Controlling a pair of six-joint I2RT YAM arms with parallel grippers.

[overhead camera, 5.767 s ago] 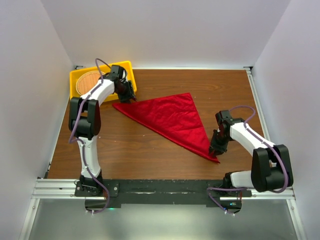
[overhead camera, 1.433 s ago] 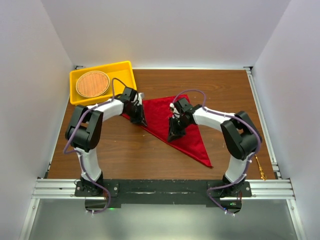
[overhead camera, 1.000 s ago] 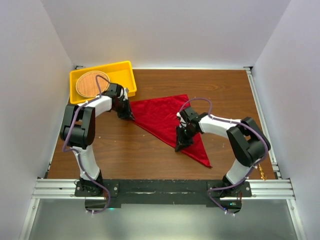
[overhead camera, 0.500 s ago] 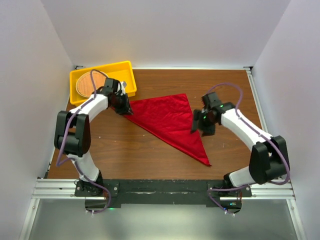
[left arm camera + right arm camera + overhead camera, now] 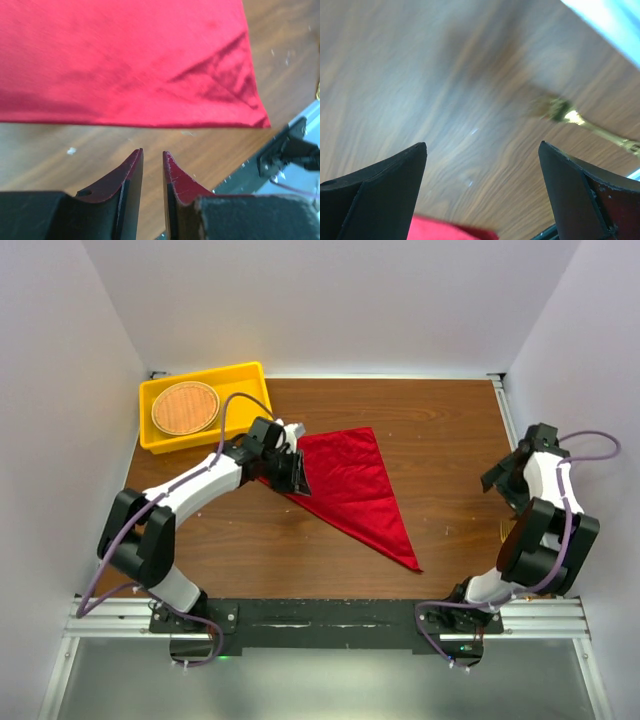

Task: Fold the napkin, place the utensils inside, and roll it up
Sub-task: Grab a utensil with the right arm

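Your left claw [image 5: 151,152] is barely parted. There is a thin gap between the fingers with only bare wood showing through it, so it grips nothing. It hangs just beside the long edge of the napkin [image 5: 125,60].

Your right claw [image 5: 481,145] is spread wide and is also empty, with only the worktop [image 5: 440,430] under it.

In the top view your left arm reaches from its base up and to the right. Its forearm lies low across the wood, and the left claw [image 5: 293,472] sits at the napkin's left end, near the yellow tray [image 5: 240,390] that holds the round mat [image 5: 185,407]. Your right arm is folded up tight at the right edge, and its claw [image 5: 500,480] is well apart from the napkin [image 5: 350,485].

The napkin lies flat mid-worktop, folded into a triangle with its sharp tip toward the near edge.

The left wrist view shows you that tip and a crease running into it, which the top view does not resolve. The right wrist view shows you the fork [image 5: 570,116], gold and blurred, lying on the wood close to the worktop's edge and off the napkin. A sliver of red shows at the bottom of that view. From the top view you cannot pick the fork out with any certainty.
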